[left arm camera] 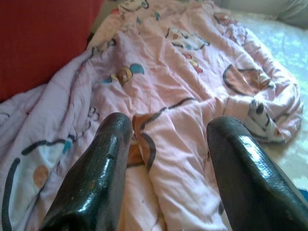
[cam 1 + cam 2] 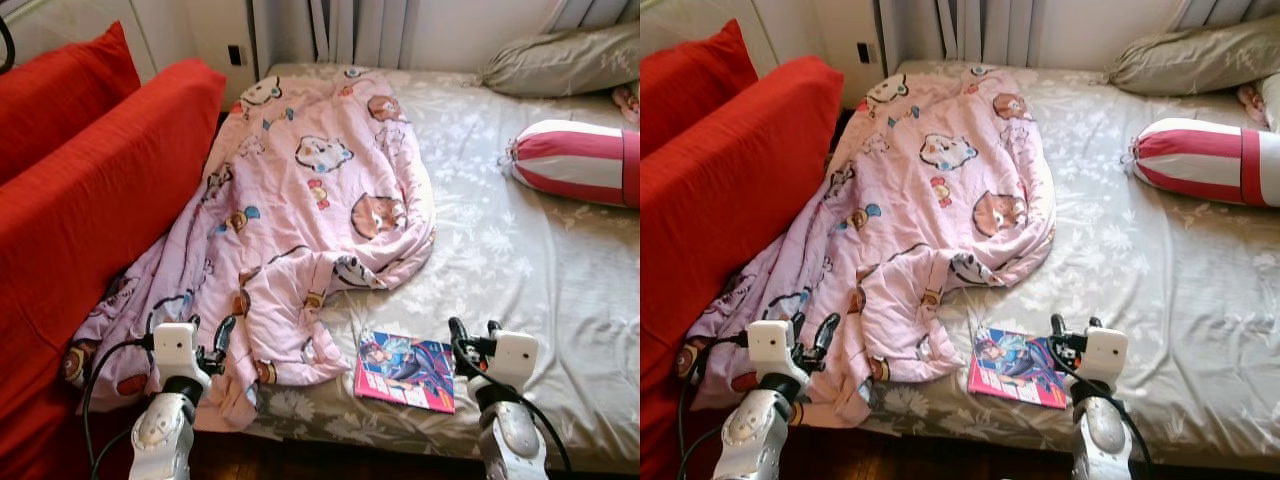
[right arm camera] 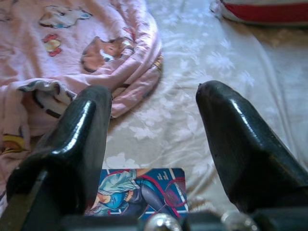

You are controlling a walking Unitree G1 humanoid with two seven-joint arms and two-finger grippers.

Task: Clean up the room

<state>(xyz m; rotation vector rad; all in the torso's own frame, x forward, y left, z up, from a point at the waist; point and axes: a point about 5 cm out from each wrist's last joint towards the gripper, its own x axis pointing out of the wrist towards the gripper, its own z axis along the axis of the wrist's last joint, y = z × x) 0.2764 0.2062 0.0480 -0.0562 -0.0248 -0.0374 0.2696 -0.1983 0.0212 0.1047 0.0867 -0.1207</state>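
Note:
A pink cartoon-print blanket (image 2: 310, 210) lies crumpled across the left half of the bed and spills over the near edge. A colourful comic book (image 2: 405, 370) lies flat on the grey floral sheet (image 2: 500, 250) near the front edge. My left gripper (image 2: 210, 345) hovers open over the blanket's near folds (image 1: 168, 144), holding nothing. My right gripper (image 2: 472, 335) is open just right of the comic book (image 3: 139, 190), well above the sheet.
A red sofa (image 2: 90, 190) stands along the bed's left side. A red-and-white striped bolster (image 2: 580, 160) and a grey pillow (image 2: 565, 60) lie at the far right. Dark wooden floor (image 2: 330, 458) shows below the bed's edge.

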